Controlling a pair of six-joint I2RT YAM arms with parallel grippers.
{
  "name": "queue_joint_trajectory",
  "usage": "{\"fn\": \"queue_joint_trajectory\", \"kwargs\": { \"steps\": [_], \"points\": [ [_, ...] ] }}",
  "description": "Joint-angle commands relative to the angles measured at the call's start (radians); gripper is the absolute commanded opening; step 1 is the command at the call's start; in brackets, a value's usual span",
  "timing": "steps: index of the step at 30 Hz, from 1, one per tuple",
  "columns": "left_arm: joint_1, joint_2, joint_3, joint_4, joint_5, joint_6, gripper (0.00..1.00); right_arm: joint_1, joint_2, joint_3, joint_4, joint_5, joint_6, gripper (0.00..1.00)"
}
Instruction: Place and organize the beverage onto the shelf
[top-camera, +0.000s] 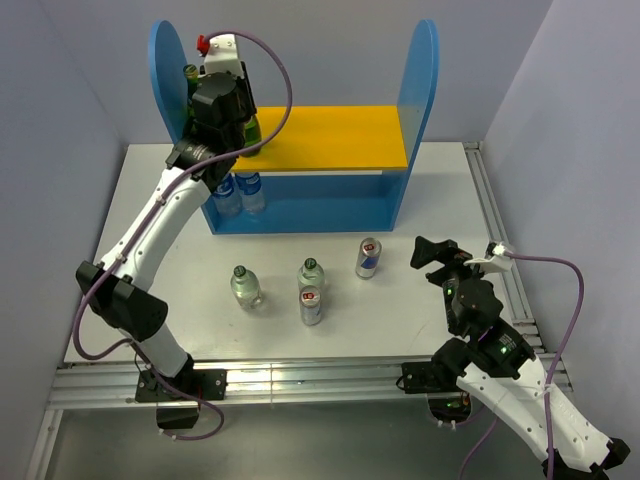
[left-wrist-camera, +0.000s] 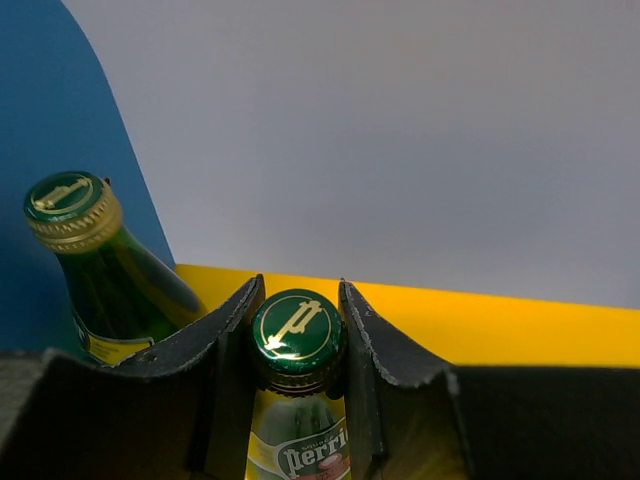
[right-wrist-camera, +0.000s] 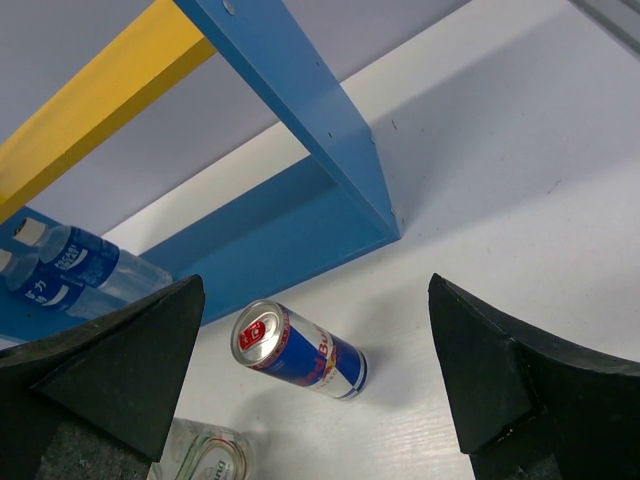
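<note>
Left claw (left-wrist-camera: 300, 292) is clamped narrow around the neck of a green glass bottle (left-wrist-camera: 297, 335), one finger on each side just under the cap. The yellow label reads "Perri…", so Perrier, and the cap has a gold emblem. The bottle is upright at the left end of the shelf's (top-camera: 418, 70) yellow top board (top-camera: 330, 137), roughly 11 o'clock in the overhead view. Can't tell if its bottom is actually touching the board.

A second green bottle (left-wrist-camera: 110, 280) with the same gold cap stands just beside it at 9 o'clock, against the blue side panel.

Right claw (right-wrist-camera: 313, 290) is spread wide and holding nothing, above the desk (top-camera: 440, 200). In its own camera a blue-silver can (right-wrist-camera: 300, 352) sits at 6 o'clock between the fingers, with Red Bull-style lettering.

Out on the desk there are also two clear green-capped bottles (top-camera: 245, 285) (top-camera: 311, 272) and a silver-red can (top-camera: 311, 305). Two blue-labelled water bottles (top-camera: 240, 193) are on the lower tier, lettering unreadable.
</note>
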Motion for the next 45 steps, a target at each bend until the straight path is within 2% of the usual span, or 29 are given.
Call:
{"fn": "queue_joint_trajectory", "kwargs": {
  "steps": [1,12,15,18,19,21,22,25,31,36,39,42,45],
  "points": [
    [0.030,0.017,0.071,0.117,0.009,0.014,0.00,0.006,0.006,-0.010,0.040,0.005,0.005,1.00],
    [0.073,0.063,0.081,0.133,0.011,0.017,0.02,0.007,0.021,-0.010,0.049,0.002,0.005,1.00],
    [0.075,0.050,0.068,0.140,0.020,0.007,0.17,0.006,0.015,-0.012,0.048,0.004,0.005,1.00],
    [0.073,0.037,0.050,0.140,0.043,0.002,0.36,0.007,0.011,-0.013,0.046,0.002,0.007,1.00],
    [0.073,0.032,0.048,0.135,0.052,-0.004,0.48,0.006,0.011,-0.013,0.046,0.002,0.008,1.00],
    [0.073,0.024,0.045,0.124,0.061,-0.012,0.59,0.006,0.009,-0.016,0.048,0.002,0.008,1.00],
    [0.072,0.020,0.042,0.118,0.070,-0.016,0.69,0.007,0.009,-0.015,0.045,0.004,0.010,1.00],
    [0.070,0.008,0.042,0.107,0.077,-0.018,0.81,0.006,0.005,-0.015,0.039,0.005,0.011,1.00],
    [0.037,-0.022,0.048,0.074,0.044,0.000,0.92,0.006,-0.014,-0.020,0.036,0.004,0.011,1.00],
    [-0.052,-0.101,0.010,0.035,-0.049,0.039,0.99,0.006,-0.009,-0.018,0.036,0.004,0.015,1.00],
    [-0.140,-0.179,-0.057,0.017,-0.121,0.054,0.99,0.006,-0.009,-0.019,0.034,0.004,0.016,1.00],
    [-0.242,-0.288,-0.151,-0.041,-0.212,0.008,0.99,0.006,-0.012,-0.021,0.034,-0.001,0.013,1.00],
    [-0.380,-0.440,-0.364,-0.090,-0.241,-0.089,0.99,0.006,-0.008,-0.023,0.037,-0.003,0.013,1.00]
  ]
}}
